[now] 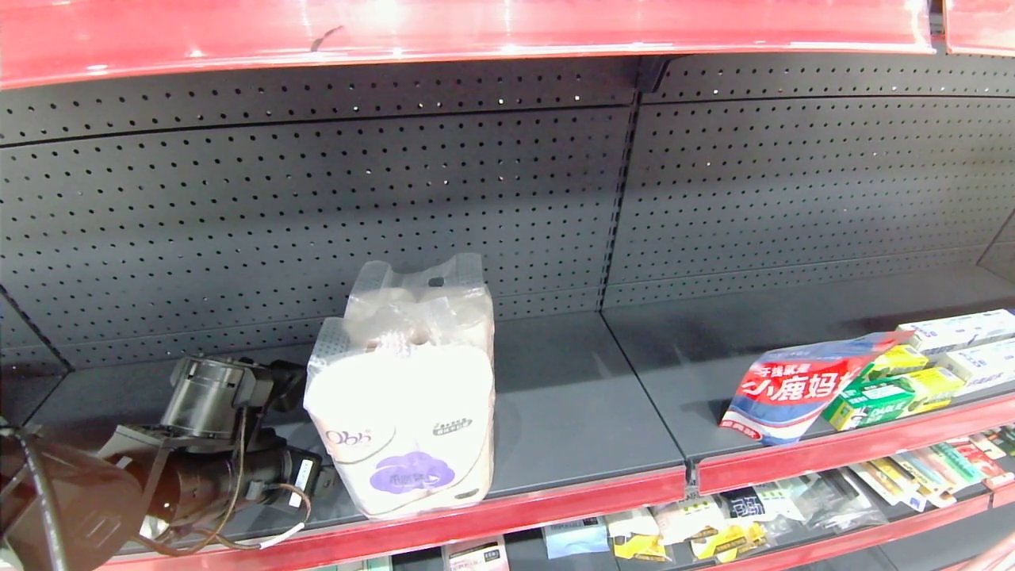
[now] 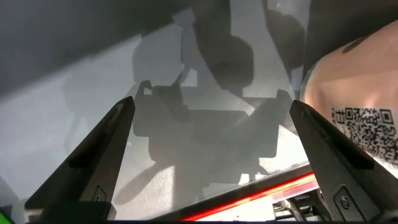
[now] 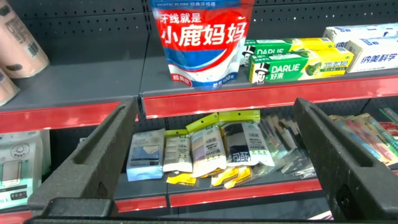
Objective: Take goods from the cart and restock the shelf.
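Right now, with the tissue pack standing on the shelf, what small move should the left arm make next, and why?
Probably draw the left gripper straight back off the shelf: its jaws stand open and empty, and the tissue pack stands upright beside it, so the placement looks done.

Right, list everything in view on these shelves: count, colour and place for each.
toilet paper pack: one, white with purple print, upright on the shelf's left bay, near the front edge
pouch: one, red, white and blue, right bay, at the front
toothpaste boxes: at least two, green and yellow, right of the pouch
white boxes: two, white, right of the toothpaste boxes
small packets: several, mixed colours, on the level below
shelf: one, dark grey with a red front edge
left end effector: one, black, open, over the shelf beside the toilet paper pack
right end effector: one, black, open, in front of the small packets
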